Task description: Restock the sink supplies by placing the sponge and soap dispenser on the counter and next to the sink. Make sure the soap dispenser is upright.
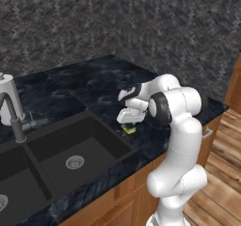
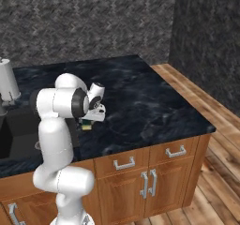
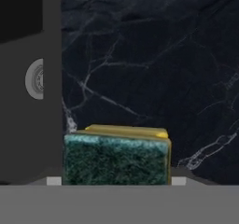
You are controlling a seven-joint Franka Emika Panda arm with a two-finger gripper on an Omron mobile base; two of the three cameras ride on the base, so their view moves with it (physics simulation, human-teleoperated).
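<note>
Sponge first: in the left base view the small flat dark green pad with a yellow side [image 1: 129,129] is held just above the dark blue-black marbled stone counter [image 1: 94,86], just beside the right rim of the black double-basin sink [image 1: 70,149], which is where the task wants it. The white arm's two-finger tool [image 1: 130,124] sits low, right over the sponge, apparently so the pad meets the stone flat.

From the right base view, the tool [image 2: 89,121] points down at the sponge [image 2: 87,124] near the counter's front edge [image 2: 154,139], the arm folded tight over it.

Along the hand view, the sponge [image 3: 116,157] fills the bottom centre, green face toward the camera, yellow edge behind, with the sink's wall and a round steel drain [image 3: 35,78] at the left edge. The fingertips are visible at its sides, so the tool still appears to be grasping it. The soap dispenser likely comes next.
</note>
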